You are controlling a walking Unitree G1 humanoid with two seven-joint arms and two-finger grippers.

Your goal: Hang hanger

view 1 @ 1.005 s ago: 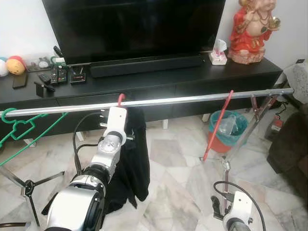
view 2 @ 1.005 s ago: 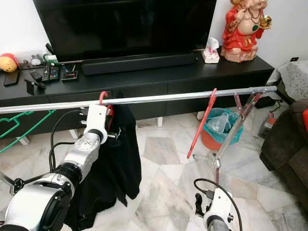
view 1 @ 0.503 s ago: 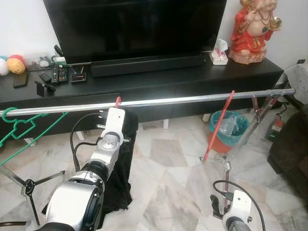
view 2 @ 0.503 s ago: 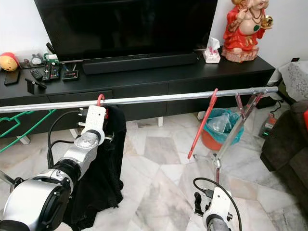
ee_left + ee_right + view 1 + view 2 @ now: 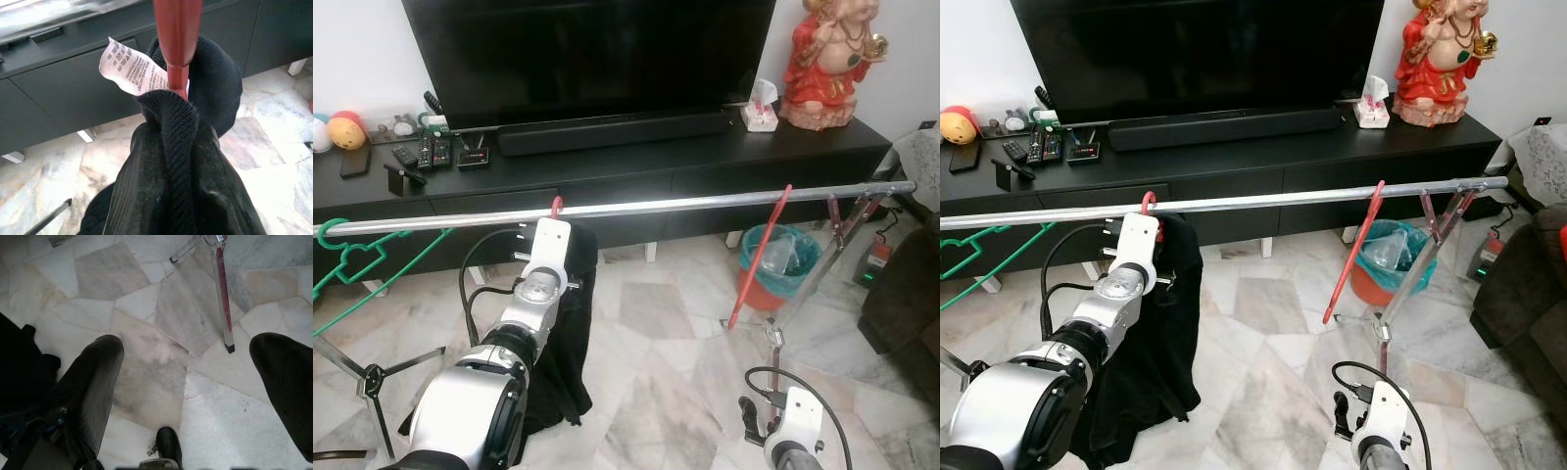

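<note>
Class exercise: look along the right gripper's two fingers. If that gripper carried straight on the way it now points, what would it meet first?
The right gripper hangs low, open and pointing down. Straight ahead lies the marble floor, with nothing between as far as the wrist view shows. The rack's leg stands to one side of that line.

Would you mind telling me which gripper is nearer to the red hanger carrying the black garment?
Left. The left gripper is raised right at the red hanger on the rail; the right gripper hangs low over the floor, well away.
</note>
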